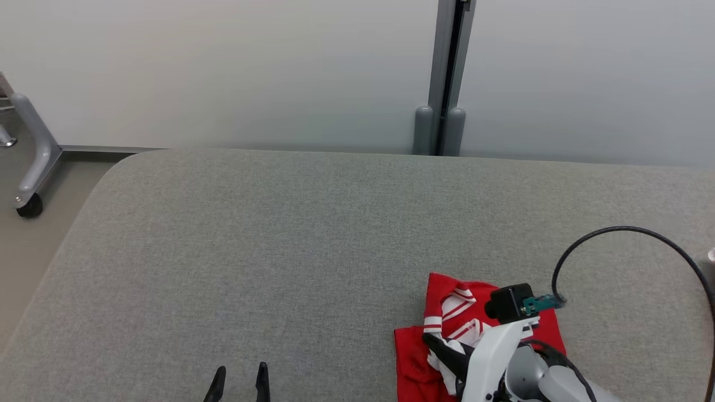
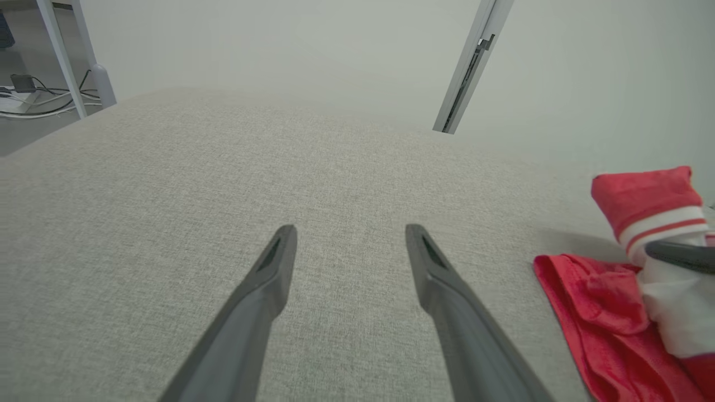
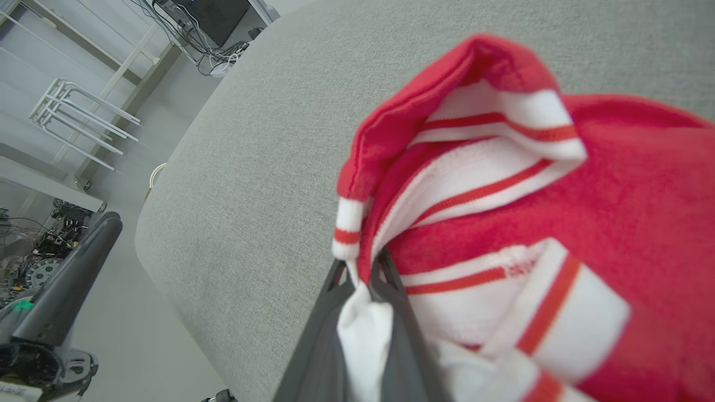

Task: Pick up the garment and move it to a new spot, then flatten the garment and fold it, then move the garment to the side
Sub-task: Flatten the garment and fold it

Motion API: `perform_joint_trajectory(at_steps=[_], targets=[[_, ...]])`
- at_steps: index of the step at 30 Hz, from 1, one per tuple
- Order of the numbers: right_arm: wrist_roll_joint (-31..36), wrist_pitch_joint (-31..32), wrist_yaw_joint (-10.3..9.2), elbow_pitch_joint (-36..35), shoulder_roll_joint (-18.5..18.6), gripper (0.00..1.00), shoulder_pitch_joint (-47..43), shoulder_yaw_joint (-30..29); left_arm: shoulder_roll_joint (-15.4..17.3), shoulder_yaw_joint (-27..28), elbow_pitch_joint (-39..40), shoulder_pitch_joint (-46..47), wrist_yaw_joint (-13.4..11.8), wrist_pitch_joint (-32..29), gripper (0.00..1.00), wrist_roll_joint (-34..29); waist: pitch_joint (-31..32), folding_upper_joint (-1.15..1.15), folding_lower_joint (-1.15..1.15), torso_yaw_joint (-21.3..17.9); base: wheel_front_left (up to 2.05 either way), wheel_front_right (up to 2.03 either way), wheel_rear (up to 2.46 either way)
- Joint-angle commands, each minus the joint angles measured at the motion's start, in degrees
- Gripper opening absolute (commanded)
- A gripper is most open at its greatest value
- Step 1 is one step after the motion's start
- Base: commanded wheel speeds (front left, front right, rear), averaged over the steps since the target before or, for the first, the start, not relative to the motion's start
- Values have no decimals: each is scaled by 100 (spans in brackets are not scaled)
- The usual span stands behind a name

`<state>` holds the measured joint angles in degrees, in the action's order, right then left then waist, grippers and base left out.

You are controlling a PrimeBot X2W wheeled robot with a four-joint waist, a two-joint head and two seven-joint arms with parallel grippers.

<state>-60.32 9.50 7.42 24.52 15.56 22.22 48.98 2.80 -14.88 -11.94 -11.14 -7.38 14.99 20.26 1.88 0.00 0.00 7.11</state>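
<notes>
Grey woven fabric covers the one broad surface [image 1: 279, 251] before you. One crumpled red garment with white striped trim [image 1: 441, 290] lies at its near right. Your right gripper [image 3: 363, 273] is clenched on a white fold of it. Your left gripper [image 2: 351, 231] hangs released over bare fabric, well apart. One black cable [image 1: 625, 227] loops beside the garment.
</notes>
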Motion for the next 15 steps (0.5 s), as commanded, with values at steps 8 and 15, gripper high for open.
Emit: perform_joint_trajectory(at_steps=[8, 15], targets=[[-37, -218, 13, 540, -450, 100, 228, 255, 22, -87, -60, 141, -61, 26, 100, 77, -4, 0, 0, 99, 0, 0, 0], [324, -808, 12, 118, -157, 100, 306, 572, 23, 78, -73, 104, -77, 26, 100, 74, 53, 0, 0, -239, 0, 0, 0]])
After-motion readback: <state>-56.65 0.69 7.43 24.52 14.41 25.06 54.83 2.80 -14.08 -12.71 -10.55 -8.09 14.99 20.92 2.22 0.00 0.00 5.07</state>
